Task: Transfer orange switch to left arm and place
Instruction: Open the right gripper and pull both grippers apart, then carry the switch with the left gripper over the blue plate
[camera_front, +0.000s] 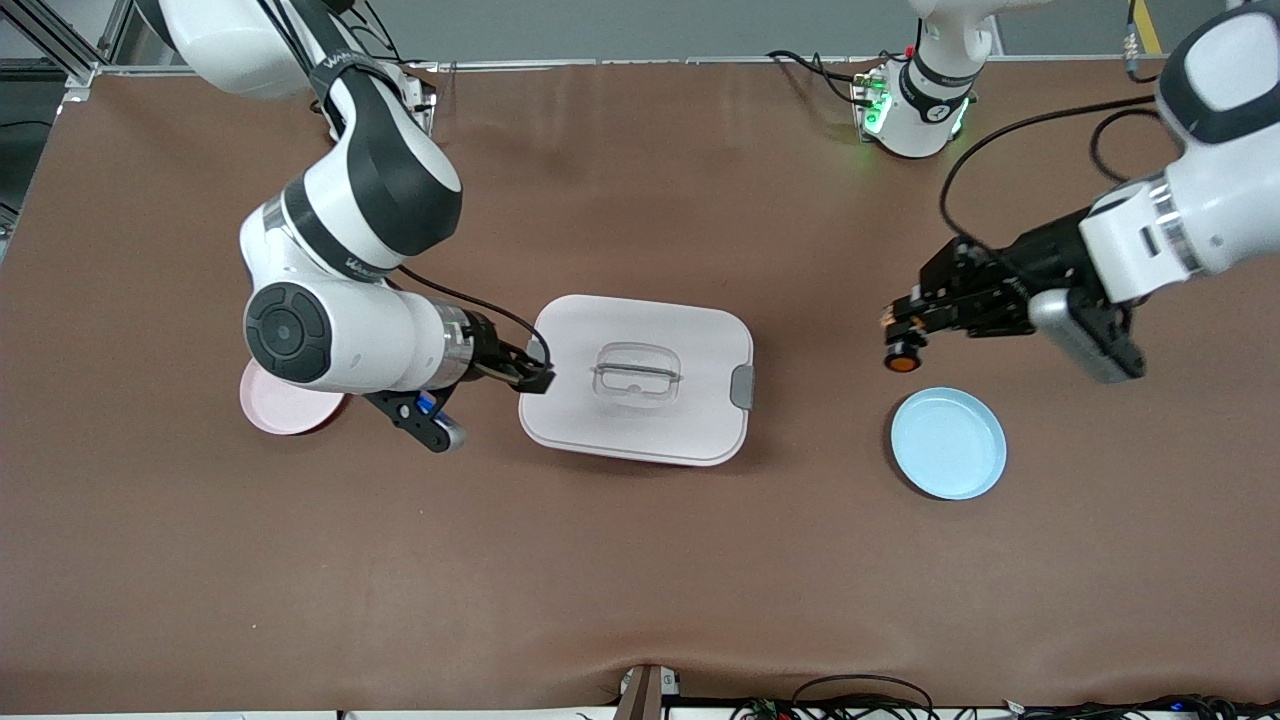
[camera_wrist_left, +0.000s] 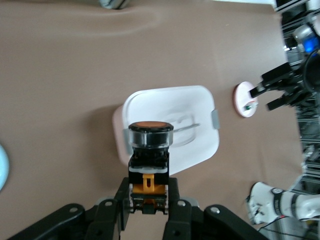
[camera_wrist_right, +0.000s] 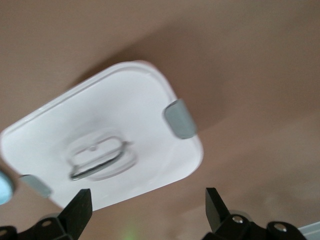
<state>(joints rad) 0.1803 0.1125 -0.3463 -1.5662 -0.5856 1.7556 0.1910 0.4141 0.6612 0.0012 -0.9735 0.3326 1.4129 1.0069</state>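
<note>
The orange switch (camera_front: 903, 360) has a black body and a round orange cap. My left gripper (camera_front: 902, 332) is shut on it and holds it in the air over bare table, beside the blue plate (camera_front: 948, 443). In the left wrist view the switch (camera_wrist_left: 150, 134) stands clamped between the fingers of the left gripper (camera_wrist_left: 148, 194). The white box (camera_front: 637, 378) with grey latches sits mid-table. It also shows in the left wrist view (camera_wrist_left: 165, 102) and in the right wrist view (camera_wrist_right: 115, 115). My right gripper (camera_front: 530, 372) is open and empty at the box's edge toward the right arm's end. In its own view the gripper (camera_wrist_right: 147, 207) has its jaws spread wide.
A pink plate (camera_front: 275, 405) lies under the right arm's wrist. In the left wrist view it (camera_wrist_left: 241, 95) carries a small green-capped switch (camera_wrist_left: 248, 106). The brown table (camera_front: 640, 580) is bare nearer the front camera.
</note>
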